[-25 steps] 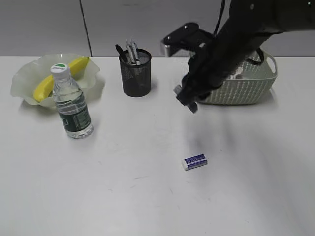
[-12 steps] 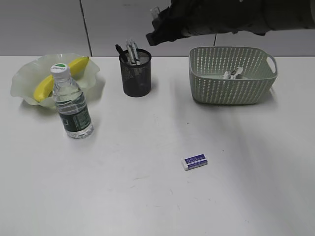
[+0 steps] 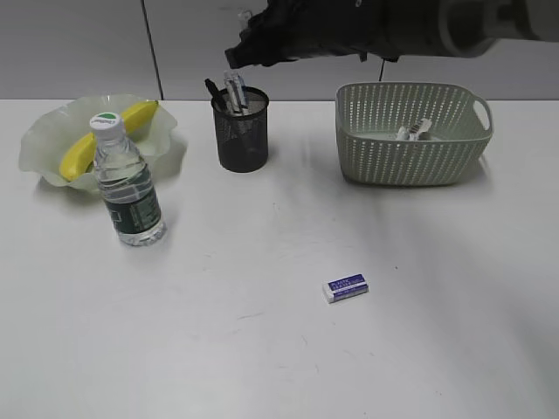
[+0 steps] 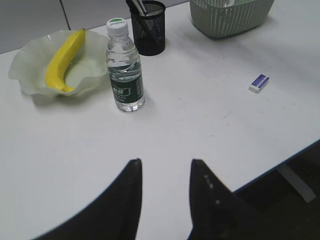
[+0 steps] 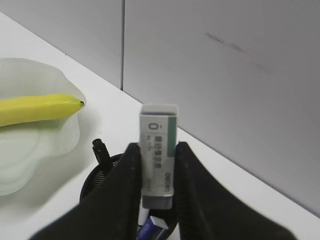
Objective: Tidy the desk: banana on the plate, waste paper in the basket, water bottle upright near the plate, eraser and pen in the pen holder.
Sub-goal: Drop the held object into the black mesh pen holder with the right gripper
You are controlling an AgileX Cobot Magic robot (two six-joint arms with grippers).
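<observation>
Half closed on an eraser (image 5: 159, 125), right gripper (image 5: 158, 150) pinching its lower part between both dark fingers (image 5: 120, 190), holding it on end, long axis vertical, white-and-green sleeve showing above the fingertips. Hovering high at the back of the desk (image 3: 262, 349), blurred in the exterior view. Hanging almost directly over the pen holder (image 5: 96, 175), black mesh rim sitting just below and slightly left of the eraser in the wrist view, pens (image 3: 234, 87) already sticking out of it.

Judging the coming move as a straight drop: lining the eraser's long axis up with the cup's open mouth, lowering, then letting go, while steering clear of the pens.

Resting to the left: banana (image 3: 109, 135) lying in the plate (image 3: 35, 144), bottle (image 3: 131, 196) standing upright just in front of it. Sitting to the right: basket (image 3: 410, 161) with paper (image 3: 412, 131) inside. Lying flat on the open desk, well in front of the cup: a second eraser (image 3: 346, 287), seemingly on the right arm's side.

Waiting high over the near desk edge: left gripper (image 4: 165, 167), fingers partly apart, gripping nothing.
</observation>
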